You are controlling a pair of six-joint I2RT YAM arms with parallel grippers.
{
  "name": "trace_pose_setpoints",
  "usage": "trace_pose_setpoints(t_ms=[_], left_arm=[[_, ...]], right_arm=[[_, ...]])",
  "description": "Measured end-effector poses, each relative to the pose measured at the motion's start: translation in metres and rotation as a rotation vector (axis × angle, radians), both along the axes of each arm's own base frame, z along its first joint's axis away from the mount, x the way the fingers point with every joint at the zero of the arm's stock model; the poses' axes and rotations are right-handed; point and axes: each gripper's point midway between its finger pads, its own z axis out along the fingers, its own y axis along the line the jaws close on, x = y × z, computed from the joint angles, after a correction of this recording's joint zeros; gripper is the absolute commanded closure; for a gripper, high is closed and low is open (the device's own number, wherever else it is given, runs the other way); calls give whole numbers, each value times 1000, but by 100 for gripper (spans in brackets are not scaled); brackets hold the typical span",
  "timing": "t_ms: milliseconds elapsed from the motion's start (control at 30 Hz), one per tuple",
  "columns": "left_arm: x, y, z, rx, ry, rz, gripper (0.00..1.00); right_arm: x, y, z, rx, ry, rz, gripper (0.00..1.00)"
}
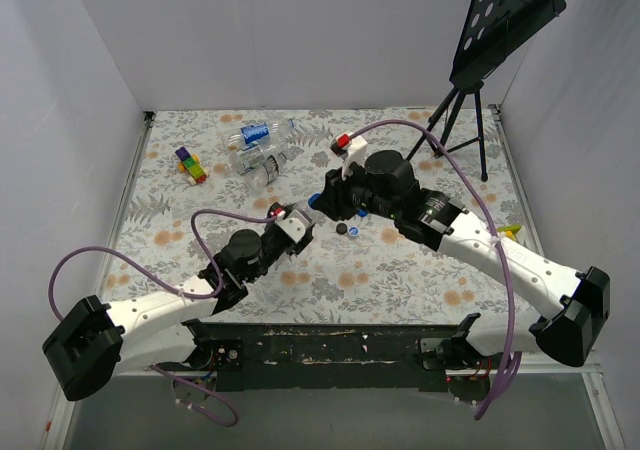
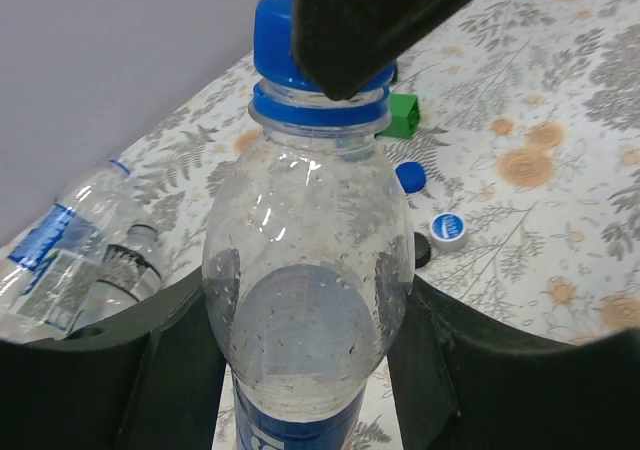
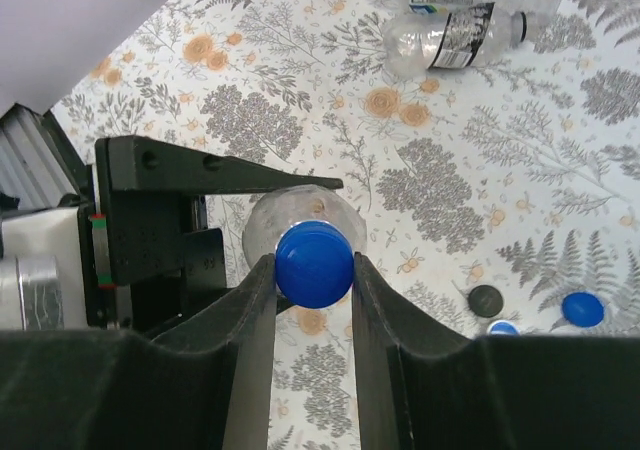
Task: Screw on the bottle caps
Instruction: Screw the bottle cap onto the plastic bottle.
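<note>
Upright bottle point(image 2: 310, 300) over table point(image 1: 400, 270), long axis vertical. Left gripper point(image 1: 288, 222) clamped round body. Right gripper point(image 3: 313, 265) above, pinching blue cap point(image 2: 272, 35) seated on neck. Wrist axis slants across bottle axis, so not lined up to twist.

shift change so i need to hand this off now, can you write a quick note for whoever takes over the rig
Left gripper: shut on the upright bottle, holding its body.
Right gripper: shut on the blue cap sitting on that bottle's neck.
Loose on the table nearby: a black cap, a second blue cap, a pale cap.
Other bottles lie on their sides at the far side.
Done: one cap is on its bottle; whether it is tight cannot be told.
Left: finish that cap, then cap the lying bottles with the three loose caps.
</note>
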Motion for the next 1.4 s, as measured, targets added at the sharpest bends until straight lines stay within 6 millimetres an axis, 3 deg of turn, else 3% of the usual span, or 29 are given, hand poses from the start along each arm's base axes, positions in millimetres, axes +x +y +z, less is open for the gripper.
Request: trace_pose_setpoints(t_ms=[100, 267, 433, 500, 633, 733, 833, 933, 1100, 1200, 1400], left_arm=[[2, 9, -4, 50, -48, 72, 100], [6, 15, 5, 49, -85, 121, 100], [20, 14, 35, -27, -75, 110, 100], [29, 15, 48, -61, -57, 81, 100], [39, 9, 62, -82, -1, -52, 100], [23, -12, 52, -56, 74, -229, 100], [0, -30, 37, -23, 159, -405, 100], [-21, -40, 27, -5, 229, -545, 100], [-45, -46, 20, 0, 289, -684, 100], [-52, -46, 19, -1, 299, -720, 100], [-55, -46, 19, -1, 302, -738, 100]], right_arm=[[0, 4, -7, 31, 54, -64, 78], [2, 7, 4, 89, 60, -120, 48], [-9, -7, 17, 68, 25, -69, 31], [-9, -15, 31, 72, 2, -26, 31], [14, -50, 76, 83, -100, 23, 31], [16, -67, 96, 49, -189, 94, 33], [0, -65, 107, 7, -263, 245, 34], [-12, -60, 105, -38, -321, 397, 36], [-21, -58, 74, -132, -329, 563, 37], [-25, -57, 58, -168, -320, 628, 38], [-41, -50, 44, -219, -338, 721, 40]])
